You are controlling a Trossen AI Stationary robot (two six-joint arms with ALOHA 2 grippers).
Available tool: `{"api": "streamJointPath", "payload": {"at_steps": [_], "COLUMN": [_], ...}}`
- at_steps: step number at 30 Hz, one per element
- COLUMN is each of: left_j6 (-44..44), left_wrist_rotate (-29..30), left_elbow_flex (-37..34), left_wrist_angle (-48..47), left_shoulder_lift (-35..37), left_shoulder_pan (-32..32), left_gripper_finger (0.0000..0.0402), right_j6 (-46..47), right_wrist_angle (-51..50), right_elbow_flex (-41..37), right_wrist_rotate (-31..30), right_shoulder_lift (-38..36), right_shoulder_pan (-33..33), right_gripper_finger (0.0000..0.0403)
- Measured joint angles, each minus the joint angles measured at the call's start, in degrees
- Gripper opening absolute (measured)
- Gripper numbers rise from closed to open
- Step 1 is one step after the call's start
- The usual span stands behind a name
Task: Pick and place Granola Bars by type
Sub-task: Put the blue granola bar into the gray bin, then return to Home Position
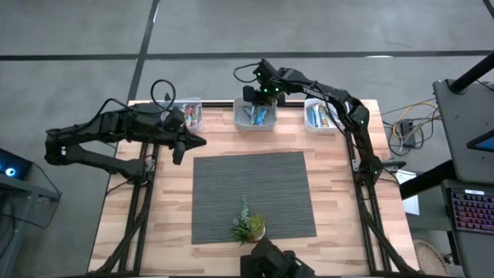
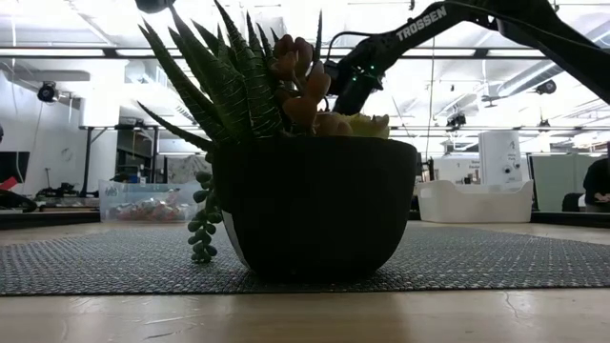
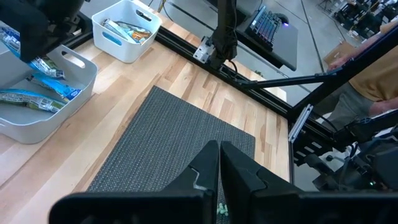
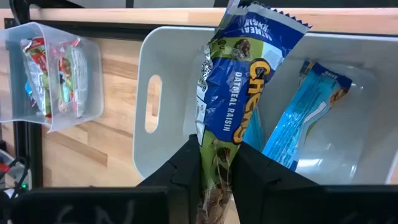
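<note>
My right gripper [image 4: 216,167] hangs over the middle white bin [image 4: 155,74] at the table's far edge, shut on a blue granola bar [image 4: 239,81] marked oatmeal raisin. Another blue bar [image 4: 305,118] lies in that bin. Seen from above, the right gripper [image 1: 259,102] is above the middle bin [image 1: 241,116]. A clear bin [image 4: 56,68] beside it holds red-wrapped bars. A second white bin [image 1: 320,116], on the right, holds more bars. My left gripper [image 3: 219,180] is shut on nothing, above the mat's far left corner [image 1: 197,141]. My right gripper pinches one crumpled end [image 4: 216,163] of the blue bar between its two fingers. The fingers slant down toward the bin. The bar sticks out past the fingertips in line with them, over the inside of the white bin. I cannot tell whether its free end [image 4: 267,22] touches anything.
A grey woven mat [image 1: 255,193] covers the table's middle. A small potted plant [image 1: 248,224] stands at the mat's near edge and fills the low view [image 2: 305,200]. Cables and a keyboard lie on stands beyond the table's right side.
</note>
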State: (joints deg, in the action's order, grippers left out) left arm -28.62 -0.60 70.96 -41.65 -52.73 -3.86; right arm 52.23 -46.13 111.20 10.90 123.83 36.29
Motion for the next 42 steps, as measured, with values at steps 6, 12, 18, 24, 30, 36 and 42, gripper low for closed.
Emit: {"api": "streamJointPath", "payload": {"at_steps": [6,12,18,24,30,36,42], "left_j6": [0.0,0.0,-0.1,-0.2,-0.2,-0.1,-0.6], "left_wrist_rotate": [0.0,0.0,0.0,0.0,0.0,0.0,0.0], "left_elbow_flex": [0.0,0.0,0.0,0.0,0.0,0.0,0.0], "left_wrist_angle": [0.0,0.0,0.0,0.0,0.0,0.0,0.0], "left_shoulder_lift": [0.0,0.0,0.0,0.0,0.0,0.0,0.0], "left_shoulder_pan": [0.0,0.0,0.0,0.0,0.0,0.0,0.0], "left_gripper_finger": [0.0,0.0,0.0,0.0,0.0,0.0,0.0], "right_j6": [0.1,0.3,0.3,0.1,-0.2,-0.7,-2.1], "right_wrist_angle": [-0.1,0.0,0.0,0.0,0.0,0.0,-0.2], "right_elbow_flex": [0.0,0.0,0.0,0.0,0.0,0.0,0.0], "right_wrist_rotate": [0.2,0.2,0.1,0.1,0.1,0.1,1.4], "right_shoulder_lift": [0.0,0.0,0.0,0.0,0.0,0.0,0.0], "right_shoulder_pan": [0.0,0.0,0.0,0.0,0.0,0.0,0.0], "right_gripper_finger": [0.0107,0.0151,0.0173,0.0174,0.0171,0.0161,0.0073]}}
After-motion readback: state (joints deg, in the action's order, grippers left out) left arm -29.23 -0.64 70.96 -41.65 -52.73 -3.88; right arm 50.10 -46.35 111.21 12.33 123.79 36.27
